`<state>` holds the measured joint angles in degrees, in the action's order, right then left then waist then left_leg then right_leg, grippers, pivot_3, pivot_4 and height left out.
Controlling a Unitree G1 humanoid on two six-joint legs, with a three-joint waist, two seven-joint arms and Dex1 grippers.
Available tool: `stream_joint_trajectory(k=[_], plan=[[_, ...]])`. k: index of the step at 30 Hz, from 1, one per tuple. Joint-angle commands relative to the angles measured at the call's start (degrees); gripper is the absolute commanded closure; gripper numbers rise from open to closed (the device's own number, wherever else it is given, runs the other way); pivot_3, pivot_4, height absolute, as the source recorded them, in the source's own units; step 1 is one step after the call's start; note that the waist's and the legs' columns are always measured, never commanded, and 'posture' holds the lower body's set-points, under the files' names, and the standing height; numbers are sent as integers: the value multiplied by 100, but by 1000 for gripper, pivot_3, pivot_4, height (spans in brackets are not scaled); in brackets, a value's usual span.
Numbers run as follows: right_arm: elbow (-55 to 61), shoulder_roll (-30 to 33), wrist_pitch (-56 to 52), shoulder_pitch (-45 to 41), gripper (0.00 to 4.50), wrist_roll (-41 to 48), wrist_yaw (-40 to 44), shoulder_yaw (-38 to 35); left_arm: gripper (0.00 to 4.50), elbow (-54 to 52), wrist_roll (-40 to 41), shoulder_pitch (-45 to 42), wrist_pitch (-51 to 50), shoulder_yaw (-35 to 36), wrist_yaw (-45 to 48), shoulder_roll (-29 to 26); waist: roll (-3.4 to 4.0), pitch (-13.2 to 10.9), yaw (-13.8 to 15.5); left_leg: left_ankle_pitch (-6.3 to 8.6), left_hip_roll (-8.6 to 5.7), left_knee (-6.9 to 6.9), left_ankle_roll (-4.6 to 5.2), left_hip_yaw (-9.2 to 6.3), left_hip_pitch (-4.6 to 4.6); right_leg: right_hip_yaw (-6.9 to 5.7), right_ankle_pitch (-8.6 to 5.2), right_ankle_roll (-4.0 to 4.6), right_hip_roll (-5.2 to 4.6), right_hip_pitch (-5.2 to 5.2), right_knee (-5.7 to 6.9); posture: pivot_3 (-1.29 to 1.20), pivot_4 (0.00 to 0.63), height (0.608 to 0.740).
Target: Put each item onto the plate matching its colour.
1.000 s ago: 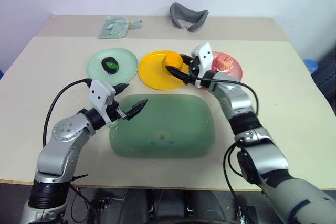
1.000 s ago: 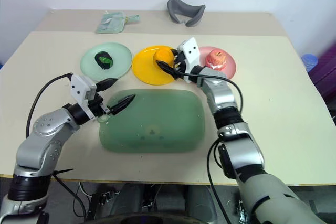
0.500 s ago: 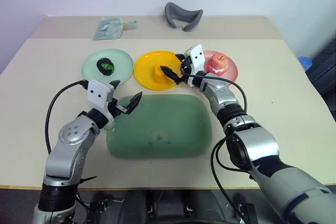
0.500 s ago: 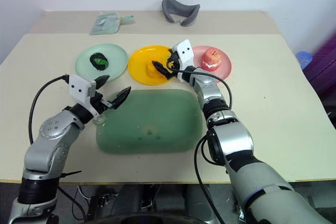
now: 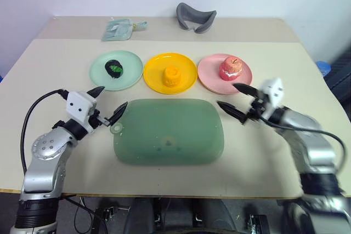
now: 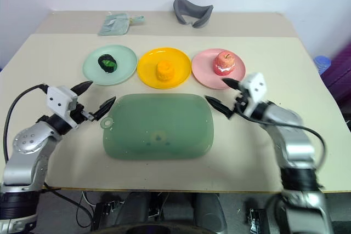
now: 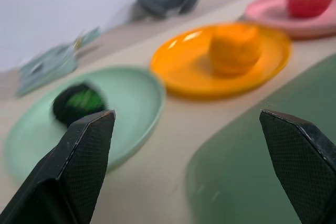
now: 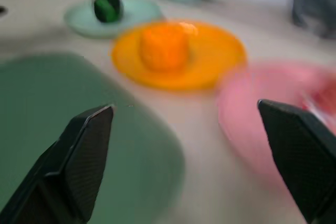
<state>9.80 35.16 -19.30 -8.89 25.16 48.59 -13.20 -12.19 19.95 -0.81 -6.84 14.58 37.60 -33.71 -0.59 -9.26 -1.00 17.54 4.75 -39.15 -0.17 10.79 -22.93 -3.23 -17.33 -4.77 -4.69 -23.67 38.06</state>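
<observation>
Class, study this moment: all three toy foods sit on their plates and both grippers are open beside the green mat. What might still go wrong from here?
1. The right gripper hangs open close to the pink plate; a careless swing might nudge it and tip the apple.
2. The left gripper sits beside the mint green plate and the mat; it might catch either edge.
3. The orange fruit stands loose on the yellow plate, so any bump to the table might roll it.
</observation>
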Motion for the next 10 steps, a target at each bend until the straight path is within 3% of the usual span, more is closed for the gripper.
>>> stream_joint_trajectory(k=[1, 6, 10], plan=[[549, 346, -27, 742, 40, 208, -5, -894, 0, -215, 493, 383, 7, 334, 663, -278, 0, 0, 7, 0, 0, 2, 0, 0, 6, 0, 0, 0, 1, 4, 0, 0, 150, 740], [897, 452, 74, 1992, 40, 448, 200, -1807, 0, -284, 838, 777, -2, 535, 1341, -642, -2, 1, 41, 2, -2, 2, 0, 1, 28, 0, -1, 1, 1, 29, -6, 0, 150, 740], [1005, 392, 87, 2304, 40, 664, 161, -2124, 0, -472, 1086, 944, -279, 566, 1612, -812, -2, 1, 25, 5, -2, 4, 4, -5, 45, 4, -1, 1, -1, 46, -9, 0, 150, 740]])
